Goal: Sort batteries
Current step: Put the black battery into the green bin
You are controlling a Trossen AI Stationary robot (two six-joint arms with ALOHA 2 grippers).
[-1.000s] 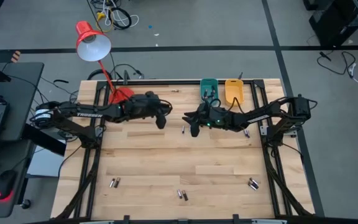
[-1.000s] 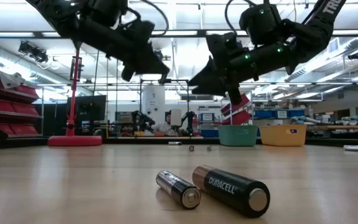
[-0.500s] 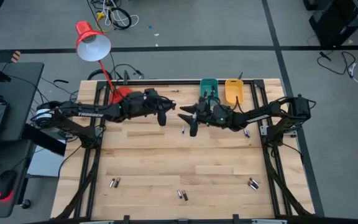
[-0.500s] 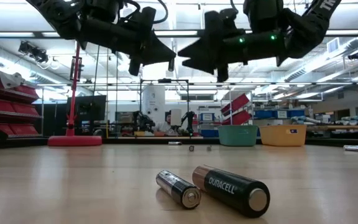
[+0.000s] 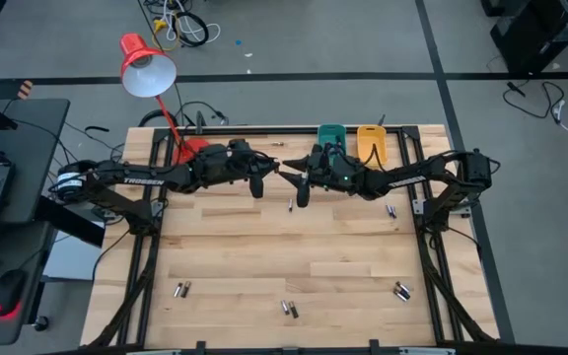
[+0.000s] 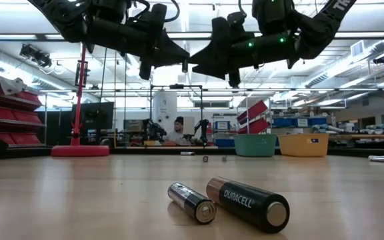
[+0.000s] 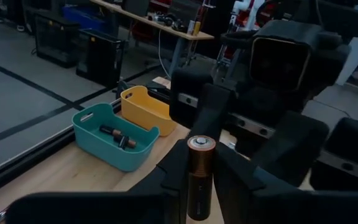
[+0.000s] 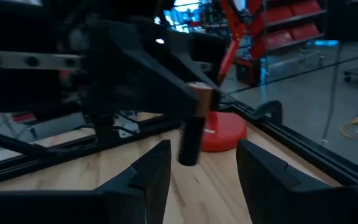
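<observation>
Since a second ago the right arm has swung in from lower down until its fingers face the left arm's, tip to tip, above the far half of the table. The left gripper (image 7: pixel 201 180) is clamped on one battery (image 7: pixel 201 174), coppery end poking out past its fingertips. The right gripper (image 8: pixel 194 165) stands with fingers apart, the battery's dark end sitting between them but not yet pinched. It looks like a mid-air handover. If the left lets go before the right closes, or the right closes off-centre, the cell could drop and roll. Beyond the right fingers, the teal bin (image 5: pixel 331 139) holds two cells; the yellow bin (image 5: pixel 369 142) stands beside it. Other batteries (image 6: pixel 229 202) lie loose on the table (image 5: pixel 264 256).
</observation>
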